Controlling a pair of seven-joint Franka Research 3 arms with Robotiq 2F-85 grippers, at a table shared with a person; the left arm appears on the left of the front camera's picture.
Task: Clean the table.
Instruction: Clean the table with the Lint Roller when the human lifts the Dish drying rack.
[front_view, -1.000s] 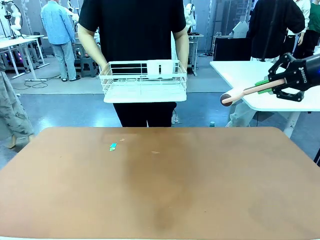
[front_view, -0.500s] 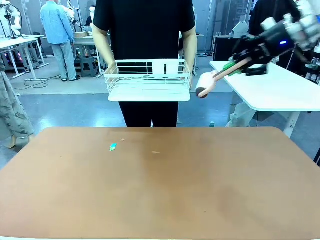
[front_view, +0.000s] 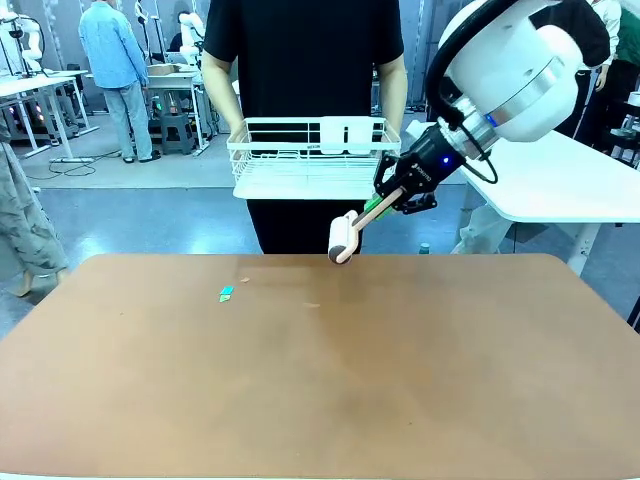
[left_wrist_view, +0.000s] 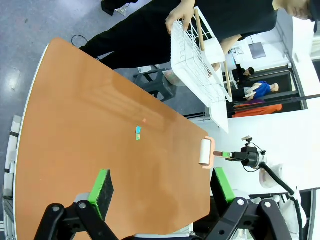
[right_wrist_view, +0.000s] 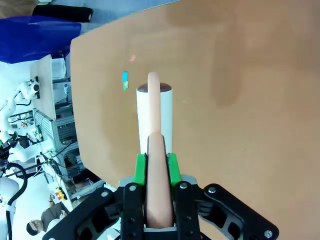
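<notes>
The table (front_view: 320, 380) has a matte reddish-brown top. A small green-blue scrap (front_view: 226, 293) and tiny orange bits (front_view: 312, 305) lie on its far left part. My right gripper (front_view: 397, 196) is shut on the pink handle of a lint roller (front_view: 342, 238), whose white roll hangs just above the table's far edge. In the right wrist view the lint roller (right_wrist_view: 154, 112) points from my right gripper (right_wrist_view: 155, 167) toward the scrap (right_wrist_view: 124, 79). My left gripper (left_wrist_view: 162, 187) is open above the table (left_wrist_view: 90, 150), holding nothing; the roller (left_wrist_view: 205, 151) shows far off.
A person in black stands at the far side holding a white wire rack (front_view: 310, 155) above the table's edge. A white-topped table (front_view: 560, 175) stands at the back right. Other people and benches are farther back on the left.
My right arm has swung left and down with the lint roller, from the right edge to the table's far edge. The person with the rack has shifted slightly right.
</notes>
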